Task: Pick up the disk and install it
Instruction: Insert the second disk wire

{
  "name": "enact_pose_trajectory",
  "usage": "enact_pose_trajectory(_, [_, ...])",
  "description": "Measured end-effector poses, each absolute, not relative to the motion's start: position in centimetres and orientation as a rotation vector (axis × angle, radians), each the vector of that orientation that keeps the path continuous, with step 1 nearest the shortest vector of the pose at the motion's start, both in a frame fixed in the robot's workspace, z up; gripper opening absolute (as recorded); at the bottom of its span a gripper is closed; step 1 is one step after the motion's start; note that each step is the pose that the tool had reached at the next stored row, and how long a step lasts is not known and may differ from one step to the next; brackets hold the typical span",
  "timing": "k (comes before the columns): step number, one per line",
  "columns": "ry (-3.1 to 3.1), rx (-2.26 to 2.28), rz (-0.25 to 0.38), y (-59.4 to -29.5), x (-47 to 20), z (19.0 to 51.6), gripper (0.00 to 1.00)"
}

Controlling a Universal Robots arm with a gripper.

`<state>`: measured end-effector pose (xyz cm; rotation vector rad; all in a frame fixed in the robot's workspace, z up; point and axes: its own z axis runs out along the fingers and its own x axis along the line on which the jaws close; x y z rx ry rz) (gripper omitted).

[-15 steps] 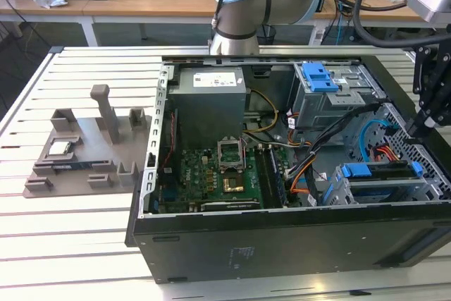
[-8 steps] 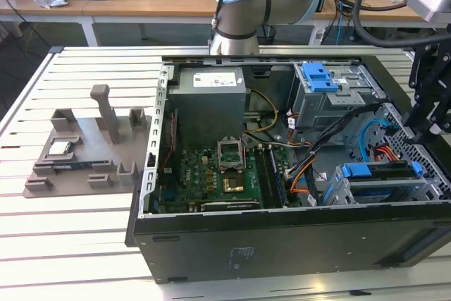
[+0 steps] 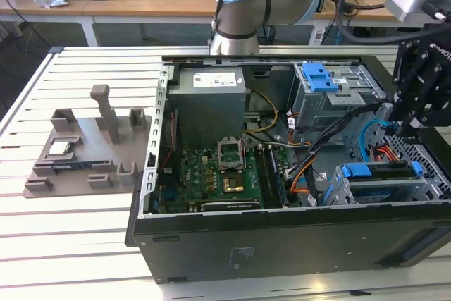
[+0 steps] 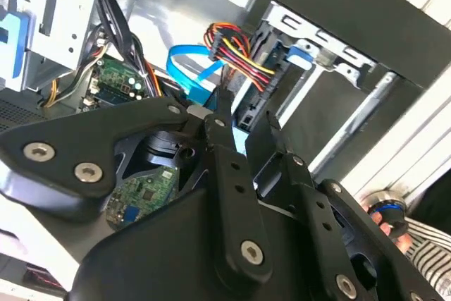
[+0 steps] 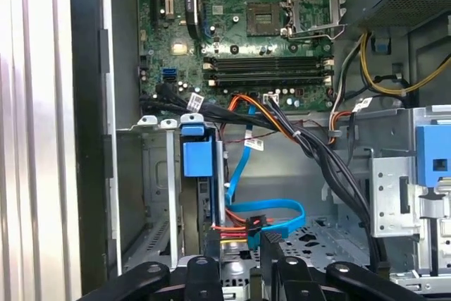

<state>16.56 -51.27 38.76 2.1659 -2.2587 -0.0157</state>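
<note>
Inside the open computer case (image 3: pixel 211 237), at its corner near the exterior view's right, the disk (image 3: pixel 380 172) is seated on edge in the silver drive bay (image 3: pixel 430 189), cables plugged into it. The gripper (image 3: pixel 407 126) is held just above the disk's cabled end; its fingers are parted

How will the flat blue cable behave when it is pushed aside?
The blue cable probably bends easily: it is thin, flat and lies in a loose loop. It looks light. It may spring back.
</note>
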Motion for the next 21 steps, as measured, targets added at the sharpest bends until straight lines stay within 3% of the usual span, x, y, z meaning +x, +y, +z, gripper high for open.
enact_pose_trajectory(11, [-2.259, 2.166, -0.015, -51.17, 16.14, 37.55, 0.36])
enact_pose_trajectory(12, [-2.259, 2.166, -0.016, -51.17, 16.14, 37.55, 0.35])
enact_pose_trajectory(15, [-2.259, 2.166, -0.015, -51.17, 16.14, 37.54, 0.16])
enact_pose_trajectory(21, [-2.257, 2.164, -0.011, -51.8, 16.14, 37.5, 0.16])
